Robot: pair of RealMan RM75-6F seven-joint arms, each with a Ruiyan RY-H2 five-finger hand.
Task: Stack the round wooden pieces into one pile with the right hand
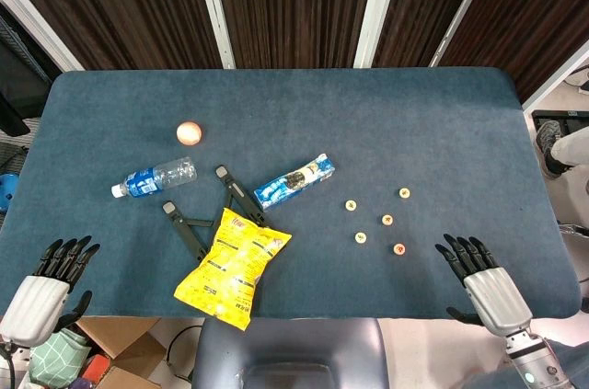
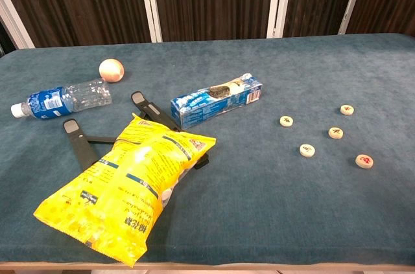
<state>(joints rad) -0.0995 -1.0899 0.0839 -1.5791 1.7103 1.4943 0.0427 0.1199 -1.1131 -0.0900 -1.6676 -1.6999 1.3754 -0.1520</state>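
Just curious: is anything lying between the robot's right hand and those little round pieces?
No. In the head view, only bare blue tabletop separates the right hand from the nearest round wooden piece.

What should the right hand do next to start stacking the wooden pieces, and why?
Probably reach the right hand forward to the nearest round wooden piece. The hand holds nothing, fingers apart, at the table edge, and all five pieces lie apart, none stacked.
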